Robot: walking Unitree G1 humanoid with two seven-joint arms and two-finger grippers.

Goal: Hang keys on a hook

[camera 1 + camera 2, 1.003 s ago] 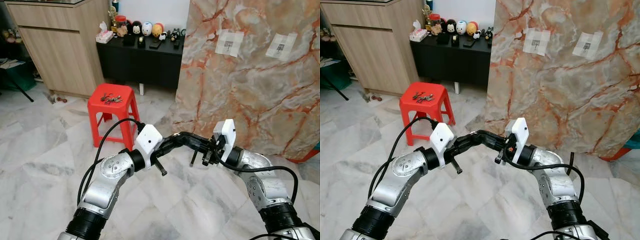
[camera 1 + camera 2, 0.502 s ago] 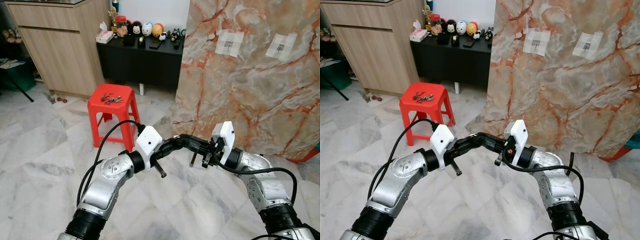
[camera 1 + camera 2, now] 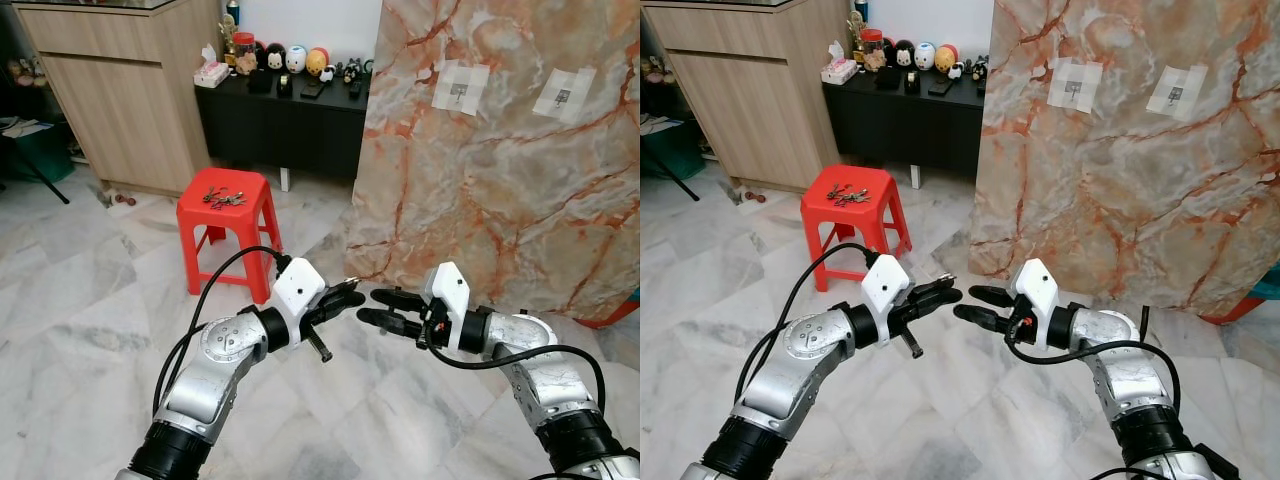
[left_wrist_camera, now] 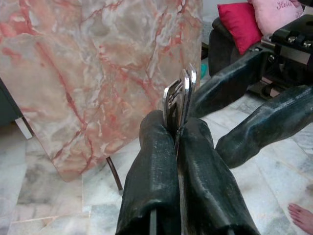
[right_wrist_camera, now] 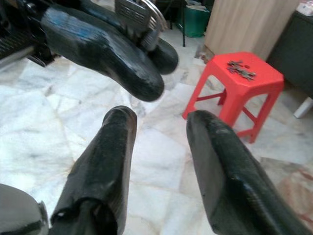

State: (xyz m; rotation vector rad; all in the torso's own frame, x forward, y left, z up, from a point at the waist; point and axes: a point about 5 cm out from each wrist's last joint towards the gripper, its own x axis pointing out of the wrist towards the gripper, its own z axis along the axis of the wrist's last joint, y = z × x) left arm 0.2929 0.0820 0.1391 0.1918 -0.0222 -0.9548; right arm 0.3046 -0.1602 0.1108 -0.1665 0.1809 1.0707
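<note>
- Fingers of the left gripper (image 3: pixel 345 294) press together, pinching one bunch of keys (image 4: pixel 180 95) whose metal tips stick out past them.
- Just right of it, the right gripper (image 3: pixel 385 308) has its two fingers spread with nothing between them.
- Farther left, one red stool (image 3: pixel 228 212) carries a second bunch of keys (image 3: pixel 222 198).
- Far right, one marble slab (image 3: pixel 500 180) bears two hooks (image 3: pixel 460 90).

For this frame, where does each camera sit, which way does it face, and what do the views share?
Head stereo pair: looks forward and down over both arms at the red stool and marble slab.
Left wrist: looks along the left gripper, shut on keys, toward the slab.
Right wrist: looks along the open right gripper toward the stool.
Shared: each wrist view catches the other gripper's fingers; the head views show both facing.
</note>
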